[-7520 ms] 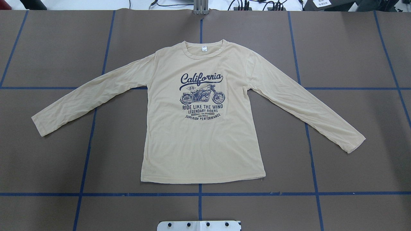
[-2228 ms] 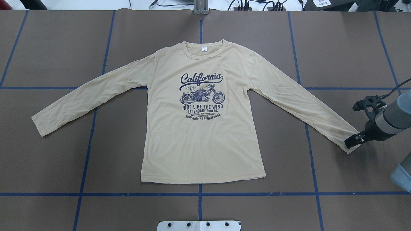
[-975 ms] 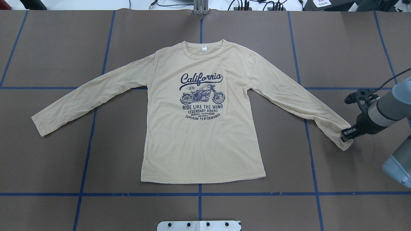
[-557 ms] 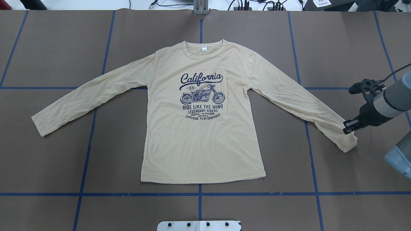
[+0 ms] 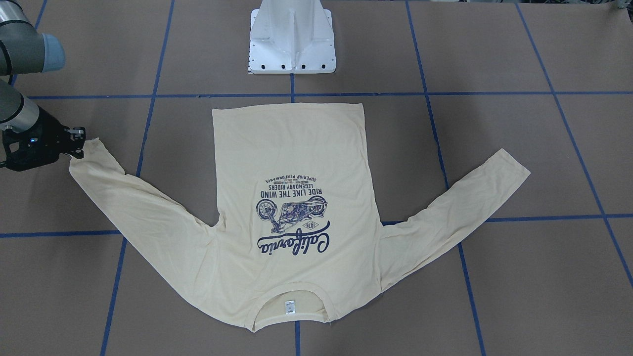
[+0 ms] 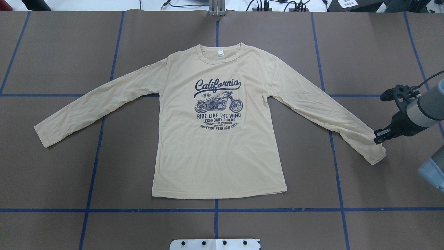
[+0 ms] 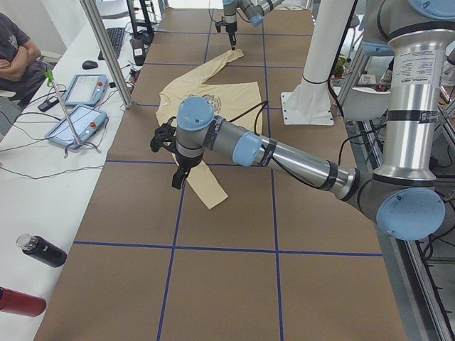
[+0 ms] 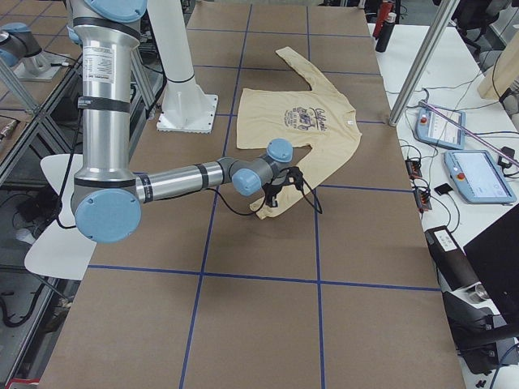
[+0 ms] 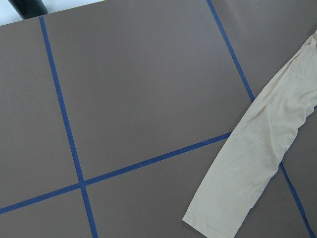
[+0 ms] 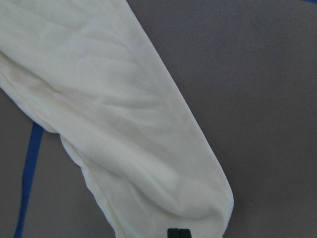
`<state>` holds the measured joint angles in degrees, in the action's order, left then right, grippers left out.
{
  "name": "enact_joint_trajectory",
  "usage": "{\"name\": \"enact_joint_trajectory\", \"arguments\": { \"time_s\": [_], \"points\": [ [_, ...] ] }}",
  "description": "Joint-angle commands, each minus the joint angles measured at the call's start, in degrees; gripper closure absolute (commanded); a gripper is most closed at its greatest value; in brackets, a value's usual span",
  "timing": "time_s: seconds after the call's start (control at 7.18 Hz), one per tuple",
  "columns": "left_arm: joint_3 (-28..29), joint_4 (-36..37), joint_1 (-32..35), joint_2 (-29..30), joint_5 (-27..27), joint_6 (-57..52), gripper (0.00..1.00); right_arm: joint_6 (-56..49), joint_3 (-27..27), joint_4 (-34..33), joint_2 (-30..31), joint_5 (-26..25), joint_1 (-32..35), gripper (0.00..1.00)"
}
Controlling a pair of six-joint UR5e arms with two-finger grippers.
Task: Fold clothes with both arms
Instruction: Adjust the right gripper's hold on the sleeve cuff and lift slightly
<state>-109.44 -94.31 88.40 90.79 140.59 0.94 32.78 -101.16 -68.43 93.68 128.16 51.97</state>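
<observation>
Base: a white pedestal base (image 5: 292, 39) stands at the robot's edge of the table (image 6: 69, 52). The table is covered in matte brown paper crossed by blue tape lines (image 6: 215, 210).
T-shirt: the pale cream-yellow T-shirt (image 6: 218, 163), a thin soft knit, lies flat and print-up mid-table. Its hem is toward the base and its collar away from it, and both long sleeves slant outward and back toward the base side.
Right gripper: the black right gripper (image 6: 377, 138) touches the right sleeve cuff (image 6: 376, 154) at the corner farther from the base.
Right wrist view alone: two black pads (image 10: 174, 233) are pressed together with no gap, nipping the cuff's edge. The cloth there is smooth with soft creases and a rounded corner.
Left gripper: the left gripper (image 7: 178, 181) shows only from the table's left end, pointing down high above the table, out past the left sleeve's cuff. I cannot tell whether its fingers are apart or together, but they do not touch the cloth.
Left wrist view: the sleeve end lies wrinkled, crossing a tape line.
Print: the navy motorcycle print (image 6: 218, 104) reads upright from overhead and upside down from across the table.
Neck label: a small white neck label (image 6: 220, 53) sits inside the ribbed collar.
Beyond the table: a person (image 7: 14, 53) with folded arms sits by two control pendants (image 7: 75, 124) on a white bench.
</observation>
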Motion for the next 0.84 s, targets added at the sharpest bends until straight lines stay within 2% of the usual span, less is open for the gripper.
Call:
{"name": "enact_joint_trajectory", "arguments": {
  "time_s": [0.0,0.42,0.7],
  "points": [
    [-0.2,0.0,0.0,0.0,0.7,0.0,0.00,0.2,-0.2,-0.1,0.7,-0.4,0.2,0.21],
    [-0.4,0.0,0.1,-0.1,1.3,0.2,0.00,1.0,-0.2,-0.1,1.4,-1.1,-0.1,0.10],
    [-0.5,0.0,0.1,-0.1,1.3,0.3,0.00,1.2,0.0,-0.1,2.1,-2.7,-1.1,0.09]
  ]
}}
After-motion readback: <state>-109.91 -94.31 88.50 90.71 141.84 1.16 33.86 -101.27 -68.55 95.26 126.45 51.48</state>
